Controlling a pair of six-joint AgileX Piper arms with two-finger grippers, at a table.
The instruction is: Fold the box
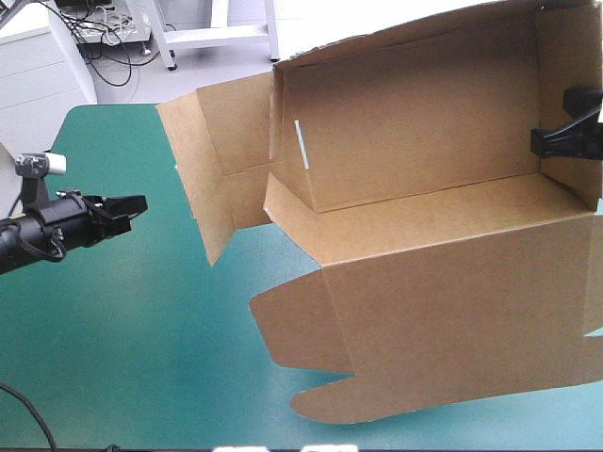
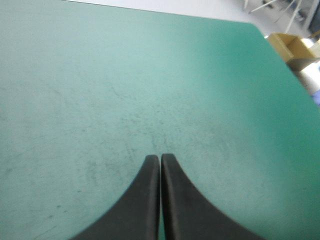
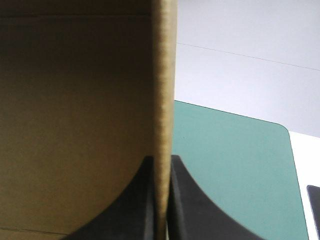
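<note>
Right side of table (image 1: 122, 339): brown box (image 1: 443, 282) half up, far wall raised, flaps untucked, lid flat; right gripper (image 1: 556, 141) pinches right wall, left gripper (image 1: 132, 204) closed, empty, off left. Tucking not done yet imo.

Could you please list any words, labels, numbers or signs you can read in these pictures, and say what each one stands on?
None can be read. The box is plain brown board, with only an open slot through one wall; the teal-green cover, the left pincer and the right pincer show no marks.
</note>
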